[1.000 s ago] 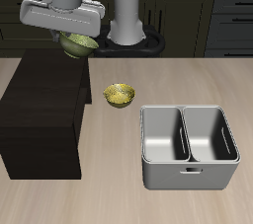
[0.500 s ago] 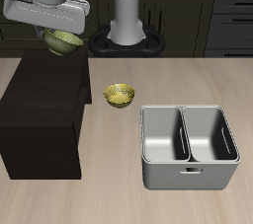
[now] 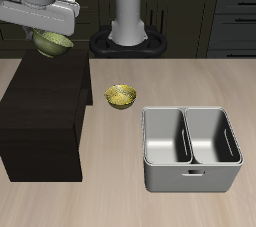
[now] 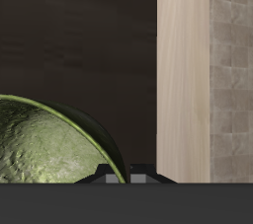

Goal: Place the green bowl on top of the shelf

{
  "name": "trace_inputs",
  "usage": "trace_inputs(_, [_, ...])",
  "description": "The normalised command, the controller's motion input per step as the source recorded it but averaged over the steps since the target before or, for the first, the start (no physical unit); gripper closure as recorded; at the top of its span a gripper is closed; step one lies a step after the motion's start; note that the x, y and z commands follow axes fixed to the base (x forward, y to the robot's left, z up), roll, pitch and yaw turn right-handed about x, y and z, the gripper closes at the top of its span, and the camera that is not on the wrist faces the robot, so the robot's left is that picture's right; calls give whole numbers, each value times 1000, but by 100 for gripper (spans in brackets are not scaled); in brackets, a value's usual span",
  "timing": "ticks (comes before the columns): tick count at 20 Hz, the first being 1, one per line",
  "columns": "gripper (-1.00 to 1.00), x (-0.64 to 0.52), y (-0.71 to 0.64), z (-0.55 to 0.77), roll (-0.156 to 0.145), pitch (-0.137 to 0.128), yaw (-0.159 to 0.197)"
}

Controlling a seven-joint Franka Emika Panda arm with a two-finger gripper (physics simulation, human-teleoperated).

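Note:
My gripper (image 3: pixel 52 33) is shut on the green bowl (image 3: pixel 52 43), a small olive-green bowl, and holds it in the air above the back part of the shelf (image 3: pixel 45 111), a large dark brown cabinet with a flat top. In the wrist view the green bowl (image 4: pixel 44 144) shows close up with its mottled inside, over the dark top of the shelf (image 4: pixel 89 40). The bowl does not touch the shelf.
A brighter yellow bowl (image 3: pixel 121 96) sits on the table beside the shelf. A grey metal two-compartment bin (image 3: pixel 192 148) stands nearer the table's front edge. The robot's base (image 3: pixel 128 33) stands at the back.
My gripper has carried the green bowl sideways, from beside the shelf's back corner to above the shelf's top. The yellow bowl and the bin have not moved.

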Motion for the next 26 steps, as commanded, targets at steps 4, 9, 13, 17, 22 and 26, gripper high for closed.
trace_inputs(4, [100,46,-159,-23,-16,-4,4])
trace_inputs(9, [100,49,77,-176,33,10,14])
trace_inputs(13, [100,61,87,-244,-7,15,38])
trace_inputs(17, [100,87,265,-346,40,44,46])
trace_inputs(22, [-100,65,32,-182,-75,35,31])
trace_inputs(26, [-100,21,-28,-70,-13,7,4])
